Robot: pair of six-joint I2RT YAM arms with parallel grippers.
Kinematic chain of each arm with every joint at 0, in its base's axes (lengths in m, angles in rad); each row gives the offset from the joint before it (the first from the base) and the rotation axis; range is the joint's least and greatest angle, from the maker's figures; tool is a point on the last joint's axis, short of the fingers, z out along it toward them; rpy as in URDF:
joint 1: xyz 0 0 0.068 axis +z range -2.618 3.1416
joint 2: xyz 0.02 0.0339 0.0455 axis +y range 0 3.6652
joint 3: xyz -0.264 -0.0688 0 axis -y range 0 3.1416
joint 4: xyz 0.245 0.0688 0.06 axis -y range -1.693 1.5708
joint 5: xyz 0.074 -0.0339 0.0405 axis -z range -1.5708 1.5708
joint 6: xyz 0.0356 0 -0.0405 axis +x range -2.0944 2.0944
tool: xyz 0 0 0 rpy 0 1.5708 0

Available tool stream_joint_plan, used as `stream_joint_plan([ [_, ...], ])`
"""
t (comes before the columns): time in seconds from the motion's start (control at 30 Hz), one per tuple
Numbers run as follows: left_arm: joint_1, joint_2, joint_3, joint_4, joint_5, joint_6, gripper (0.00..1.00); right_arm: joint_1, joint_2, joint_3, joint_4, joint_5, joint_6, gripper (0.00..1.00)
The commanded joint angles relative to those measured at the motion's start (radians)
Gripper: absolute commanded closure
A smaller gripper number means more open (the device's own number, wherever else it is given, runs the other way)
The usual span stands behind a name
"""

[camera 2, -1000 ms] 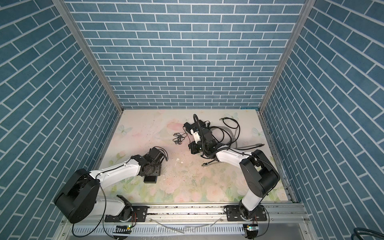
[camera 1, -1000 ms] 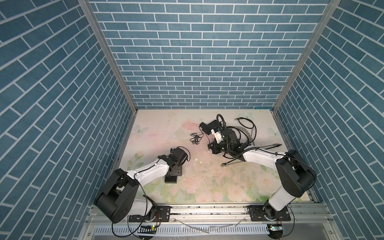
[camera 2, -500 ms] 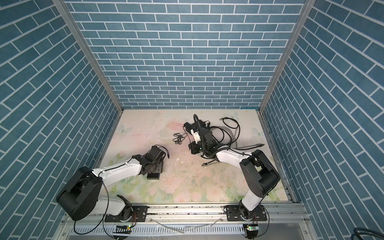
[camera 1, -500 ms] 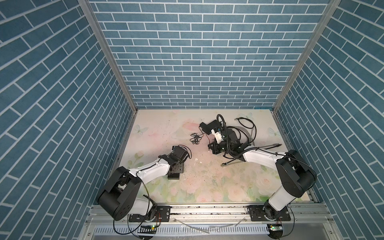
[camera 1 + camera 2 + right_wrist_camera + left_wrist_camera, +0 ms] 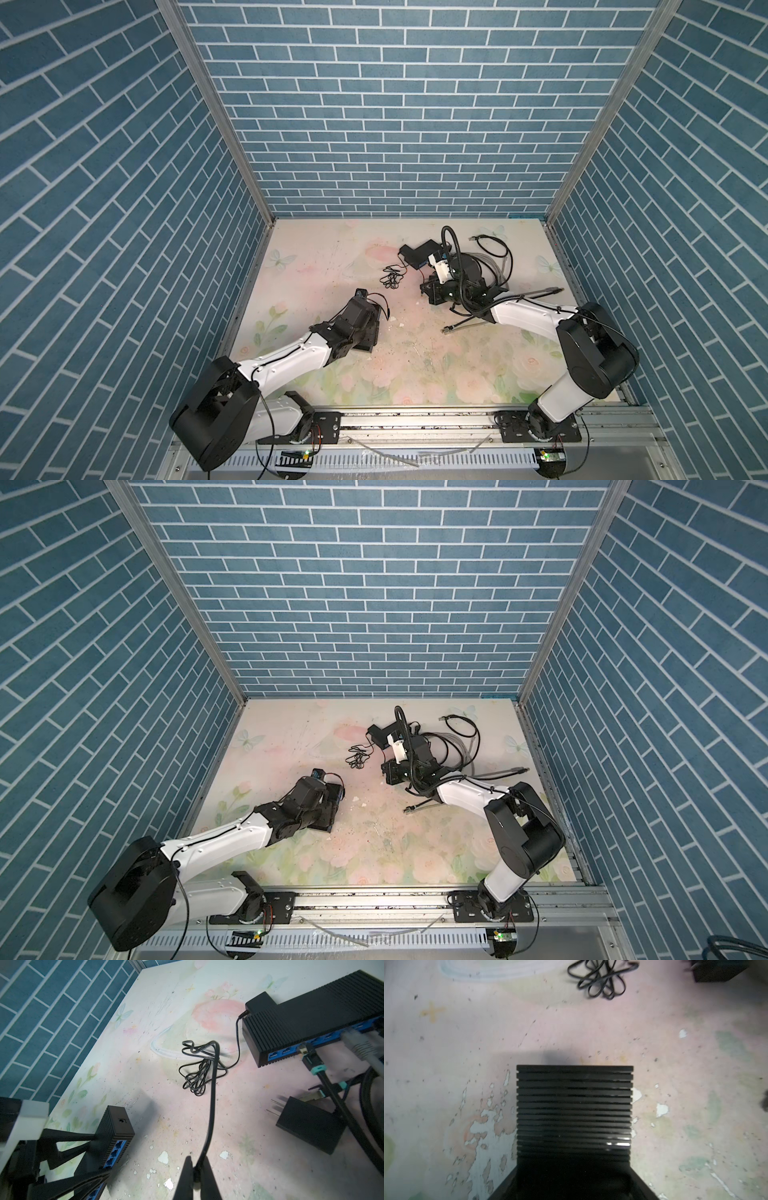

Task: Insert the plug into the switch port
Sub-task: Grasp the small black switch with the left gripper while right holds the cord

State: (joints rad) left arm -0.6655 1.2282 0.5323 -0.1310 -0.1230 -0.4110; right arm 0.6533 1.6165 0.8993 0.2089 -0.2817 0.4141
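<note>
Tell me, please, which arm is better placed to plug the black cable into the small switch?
Right, probably: the right gripper is shut on the black cable, while the left gripper holds the small switch, seemingly steadying it.

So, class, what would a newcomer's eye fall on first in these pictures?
Probably the right fingers pinching a thin black cable, right of centre. Nearer, on the left, the left fingers clasp a small switch, ribbed and black. At the back lies a big switch with blue ports and cables plugged in.
</note>
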Motion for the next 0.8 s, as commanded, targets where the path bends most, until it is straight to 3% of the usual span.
stream_joint_plan([
  [0.0, -0.016, -0.012, -0.004, 0.089, 0.021, 0.048, 0.55, -0.005, -0.031, -0.022, -0.007, 0.016, 0.017, 1.0],
  [0.53, -0.082, 0.1, 0.011, 0.271, 0.14, 0.114, 0.54, -0.044, -0.071, -0.003, -0.041, 0.054, 0.073, 1.0],
  [0.77, -0.163, 0.202, 0.042, 0.349, 0.153, 0.162, 0.54, -0.06, -0.077, -0.022, -0.006, 0.021, 0.083, 1.0],
])
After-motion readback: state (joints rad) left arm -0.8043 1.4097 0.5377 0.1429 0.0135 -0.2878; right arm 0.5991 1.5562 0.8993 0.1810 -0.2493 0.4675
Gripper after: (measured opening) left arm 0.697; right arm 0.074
